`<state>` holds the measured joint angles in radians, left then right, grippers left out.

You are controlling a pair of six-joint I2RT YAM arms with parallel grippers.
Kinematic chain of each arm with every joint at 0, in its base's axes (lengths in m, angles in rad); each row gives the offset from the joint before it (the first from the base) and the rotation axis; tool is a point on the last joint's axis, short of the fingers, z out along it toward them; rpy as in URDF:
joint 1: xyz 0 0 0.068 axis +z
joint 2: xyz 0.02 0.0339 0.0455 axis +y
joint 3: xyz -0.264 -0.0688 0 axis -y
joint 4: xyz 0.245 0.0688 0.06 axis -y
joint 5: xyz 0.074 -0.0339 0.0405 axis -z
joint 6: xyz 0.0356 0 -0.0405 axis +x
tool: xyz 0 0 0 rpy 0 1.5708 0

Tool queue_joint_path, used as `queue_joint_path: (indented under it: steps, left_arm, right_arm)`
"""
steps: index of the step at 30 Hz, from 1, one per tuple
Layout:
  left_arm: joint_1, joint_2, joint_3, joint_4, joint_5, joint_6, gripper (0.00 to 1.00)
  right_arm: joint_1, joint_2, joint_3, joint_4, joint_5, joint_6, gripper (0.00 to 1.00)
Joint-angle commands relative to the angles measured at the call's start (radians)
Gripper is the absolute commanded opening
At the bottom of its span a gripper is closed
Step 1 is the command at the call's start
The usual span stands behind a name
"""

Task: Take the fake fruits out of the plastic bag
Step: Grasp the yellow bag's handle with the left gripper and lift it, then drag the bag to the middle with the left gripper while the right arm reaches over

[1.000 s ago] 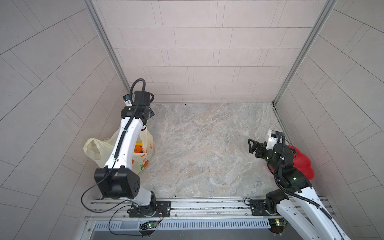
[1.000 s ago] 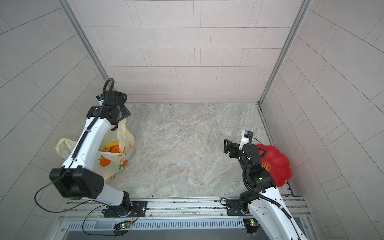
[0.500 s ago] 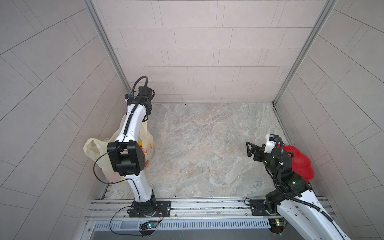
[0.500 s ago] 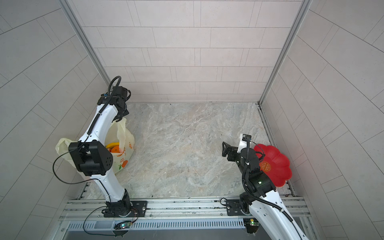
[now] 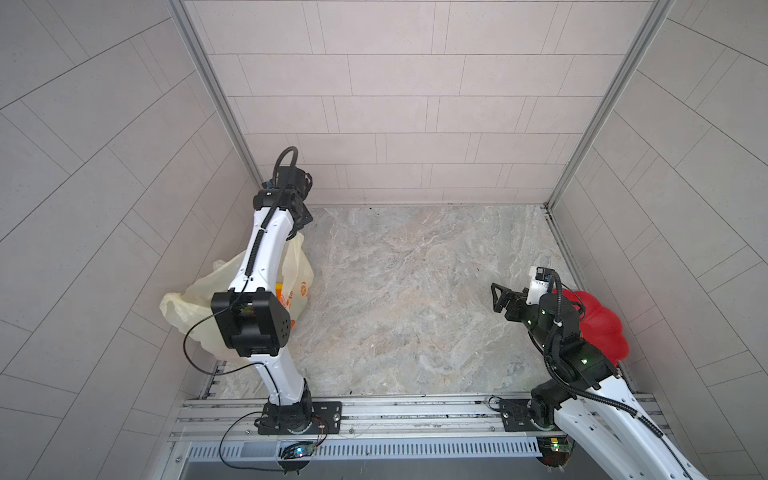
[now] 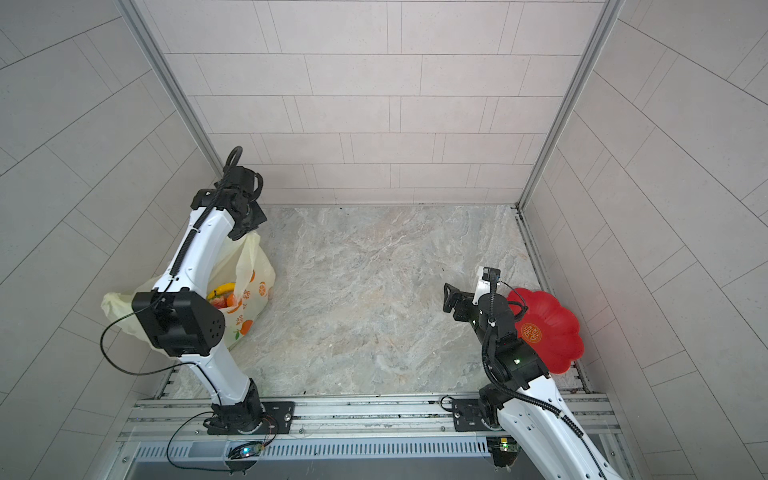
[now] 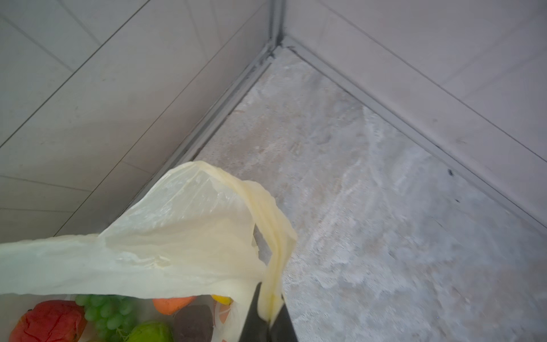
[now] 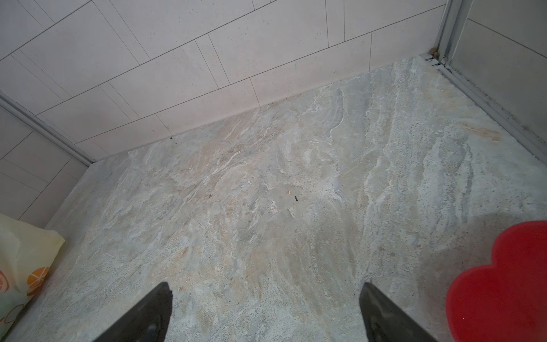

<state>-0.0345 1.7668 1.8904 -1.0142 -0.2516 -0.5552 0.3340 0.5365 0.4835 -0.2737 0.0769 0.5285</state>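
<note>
1. Thin, pale-yellow translucent plastic bag (image 6: 251,259) printed with orange slices: it sits at the left edge of the marbled stone-look tabletop (image 6: 374,299), close to the left wall and partly beneath the left arm.
2. Left gripper (image 7: 270,318): the jaws are together, clamped on one bunched loop handle (image 7: 276,251) of the bag. The film runs up from the bag body to the pinch.
3. Fake fruits: all those visible lie inside the bag. Through the mouth, the left wrist view shows a glossy red fruit (image 7: 48,321), a green grape bunch (image 7: 106,311), an orange piece (image 7: 173,303), a dark brown piece (image 7: 192,324) and a smooth green one (image 7: 151,333). A top view adds a yellow banana (image 6: 222,288).
4. Right gripper (image 8: 265,285): the jaws stand wide apart and hold nothing. It hovers over bare tabletop beside the red flower-shaped plate (image 6: 561,316), well apart from the bag.
5. Step in hand (judged): securing the handle so that the mouth can be held open; no fruit is out yet.
6. Doing it well:
   - Lift the handle straight up and slowly, so the thin film tightens without tearing or slipping from the pinch.
   - Stop once the mouth gapes and the bag's weight rests on the tabletop.
   - Then bring the open right gripper across and enter from above, taking the topmost fruit and avoiding the loose film.
</note>
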Motion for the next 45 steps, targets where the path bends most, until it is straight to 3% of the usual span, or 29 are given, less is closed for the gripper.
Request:
queue_joint_path:
  steps: [1,10,16,20,22,24,29,34,41,45]
  left_arm:
    - [-0.137,-0.077,0.000,0.061,0.031,0.089,0.00]
    - [-0.491,-0.009,0.095,0.079,0.013,0.164,0.00]
    - [-0.713,0.133,0.265,0.065,0.036,0.182,0.00]
    - [-0.807,0.242,0.417,0.017,0.063,0.156,0.00]
    - [-0.830,0.287,0.478,-0.004,0.062,0.146,0.02]
    - [-0.850,0.321,0.519,-0.011,0.030,0.153,0.10]
    - [-0.860,0.334,0.567,-0.035,0.012,0.162,0.53]
    - [-0.860,0.250,0.545,-0.052,-0.002,0.163,0.75]
    - [-0.863,0.035,0.407,-0.073,-0.034,0.113,0.82]
    - [-0.864,-0.106,0.302,-0.090,-0.179,0.095,0.83]
  right_arm:
    - [0.004,0.006,0.005,0.008,0.018,0.006,0.97]
    - [0.003,0.007,0.009,-0.043,0.067,0.011,0.97]
    - [0.002,-0.025,0.054,-0.164,0.171,0.030,0.97]
    - [0.000,-0.087,0.058,-0.219,0.218,0.038,0.97]
    - [0.000,-0.115,0.059,-0.236,0.228,0.036,0.97]
    - [0.000,-0.132,0.060,-0.246,0.228,0.031,0.97]
    - [0.000,-0.138,0.082,-0.273,0.222,0.011,0.97]
    - [0.000,-0.112,0.125,-0.277,0.190,-0.014,0.97]
    - [0.000,-0.024,0.239,-0.276,0.059,-0.035,0.96]
    - [-0.001,0.102,0.324,-0.270,0.015,-0.049,0.96]
